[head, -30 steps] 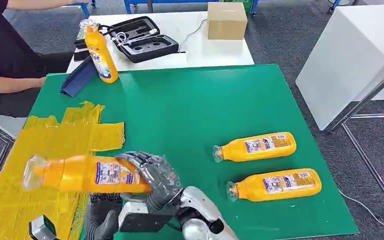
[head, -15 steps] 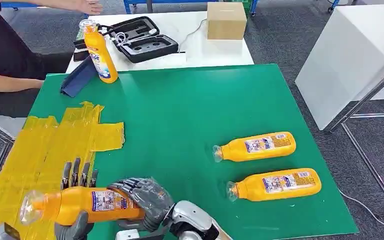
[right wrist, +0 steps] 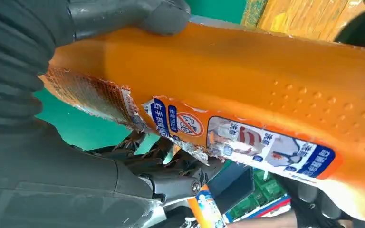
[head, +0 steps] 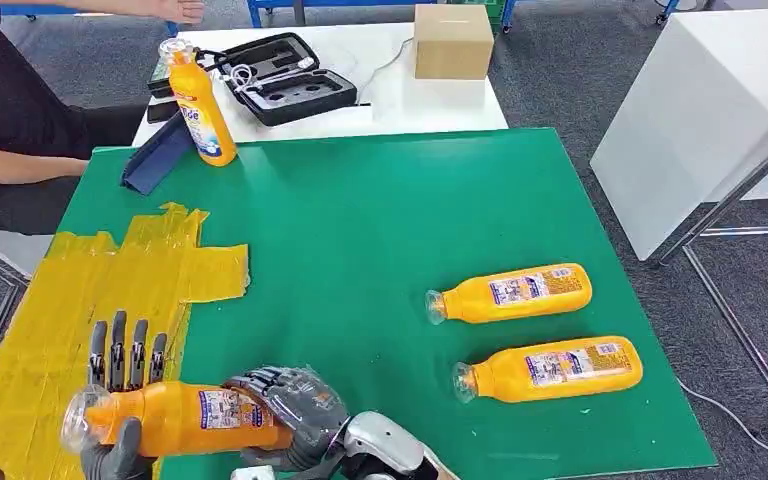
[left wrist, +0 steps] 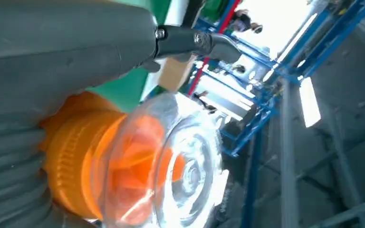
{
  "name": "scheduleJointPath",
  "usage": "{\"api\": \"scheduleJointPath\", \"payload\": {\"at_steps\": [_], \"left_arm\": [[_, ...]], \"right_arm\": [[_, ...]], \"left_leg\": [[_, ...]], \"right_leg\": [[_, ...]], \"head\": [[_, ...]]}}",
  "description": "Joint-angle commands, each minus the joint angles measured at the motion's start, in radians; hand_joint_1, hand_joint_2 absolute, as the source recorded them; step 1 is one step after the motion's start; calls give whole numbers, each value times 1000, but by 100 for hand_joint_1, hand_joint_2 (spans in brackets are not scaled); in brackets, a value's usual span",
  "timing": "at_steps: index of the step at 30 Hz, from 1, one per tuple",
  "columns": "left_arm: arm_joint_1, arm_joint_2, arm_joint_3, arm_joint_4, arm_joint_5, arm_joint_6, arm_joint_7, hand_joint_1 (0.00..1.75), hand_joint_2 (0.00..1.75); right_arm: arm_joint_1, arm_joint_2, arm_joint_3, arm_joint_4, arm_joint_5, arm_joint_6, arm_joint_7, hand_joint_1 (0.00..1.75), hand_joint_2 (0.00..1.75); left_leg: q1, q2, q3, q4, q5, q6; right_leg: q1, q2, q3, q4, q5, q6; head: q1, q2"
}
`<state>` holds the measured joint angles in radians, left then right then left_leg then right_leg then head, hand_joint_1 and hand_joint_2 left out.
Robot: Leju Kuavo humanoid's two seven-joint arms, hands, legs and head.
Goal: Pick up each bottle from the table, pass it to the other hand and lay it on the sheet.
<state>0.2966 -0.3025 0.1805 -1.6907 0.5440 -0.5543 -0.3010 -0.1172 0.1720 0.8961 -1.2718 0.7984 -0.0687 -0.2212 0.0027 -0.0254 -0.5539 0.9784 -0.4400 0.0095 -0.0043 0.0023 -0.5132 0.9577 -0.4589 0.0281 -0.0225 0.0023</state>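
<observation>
Count, orange bottles: 4 total.
- 1 held bottle (head: pixel 185 417), horizontal, near front edge of green desk (head: pixel 380 230).
- 2 lying bottles, one (head: pixel 512 293) just behind the other (head: pixel 550 369), right side of desk.
- 1 upright bottle (head: pixel 200 110) at far left corner.

Yellow sheet (head: pixel 80 300): 1. Cardboard box (head: pixel 452 41): 1. Open black case (head: pixel 278 77): 1.

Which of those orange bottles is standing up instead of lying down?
The bottle at the far left corner, beside the black case. The two on the right lie flat, and the robot's hands hold a fourth sideways.
</observation>
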Motion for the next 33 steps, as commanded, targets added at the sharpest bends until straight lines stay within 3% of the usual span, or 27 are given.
{"api": "scheduleJointPath", "payload": {"at_steps": [1, 2, 3, 5, 8, 22, 23, 24, 32, 33], "left_arm": [[-61, -38, 46, -10, 14, -11, 5, 40, 175], [-61, -38, 46, -10, 14, -11, 5, 40, 175], [-60, -43, 49, -12, 22, -12, 3, 175, 175], [-53, -37, 32, -19, -2, -16, 1, 175, 175], [-12, 100, -151, 28, -227, -3, -118, 175, 175], [1, 110, -158, 12, -233, 14, -127, 175, 175], [2, 109, -152, 5, -237, 22, -128, 175, 175], [4, 108, -147, -6, -247, 32, -129, 175, 175], [7, 105, -137, -22, -264, 46, -129, 175, 175], [10, 104, -125, -41, -292, 65, -135, 175, 175]], "right_arm": [[89, -1, 77, 58, -1, 7, 2, 175, 175], [89, -1, 77, 58, -1, 7, 2, 175, 175], [90, -3, 77, 57, -1, 7, 3, 175, 175], [91, -6, 71, 43, -3, 3, 3, 175, 175], [108, -43, 60, -1, -11, -19, -2, 175, 175], [115, -64, 43, -48, -6, -62, 14, 175, 175], [116, -69, 29, -70, 9, -85, 19, 105, 175], [118, -73, 10, -94, 10, -96, 25, 0, 175], [125, -80, -21, -128, 20, -90, 44, 0, 175], [129, -93, -52, -165, 28, -105, 47, 0, 0]], "left_leg": [[1, -1, 2, -1, -1, 0], [1, -1, 2, -1, -1, 0], [1, -1, 3, -1, -1, 0], [0, -2, 2, -1, 0, 0], [1, -2, 2, -1, 0, 0], [2, -2, 4, -1, -2, -1], [1, -2, 2, -1, -1, 0], [2, -1, 3, -1, -2, 0], [1, -1, 3, -1, -1, 0], [1, -2, 2, -1, -1, 0]], "right_leg": [[1, -3, 4, -3, -1, 0], [1, -3, 4, -3, -1, 0], [2, -3, 5, -3, -1, 0], [1, -3, 3, -2, -1, 0], [1, -4, 3, -2, -1, 0], [2, -4, 6, -4, -2, 0], [1, -3, 4, -2, -1, 0], [2, -4, 5, -3, -2, 0], [1, -3, 5, -3, -1, 0], [1, -3, 4, -2, -1, 0]], "head": [[0, 0], [0, 0], [0, 0], [0, 0], [0, 0], [0, 0], [0, 0], [0, 0], [0, 0], [0, 0]]}}
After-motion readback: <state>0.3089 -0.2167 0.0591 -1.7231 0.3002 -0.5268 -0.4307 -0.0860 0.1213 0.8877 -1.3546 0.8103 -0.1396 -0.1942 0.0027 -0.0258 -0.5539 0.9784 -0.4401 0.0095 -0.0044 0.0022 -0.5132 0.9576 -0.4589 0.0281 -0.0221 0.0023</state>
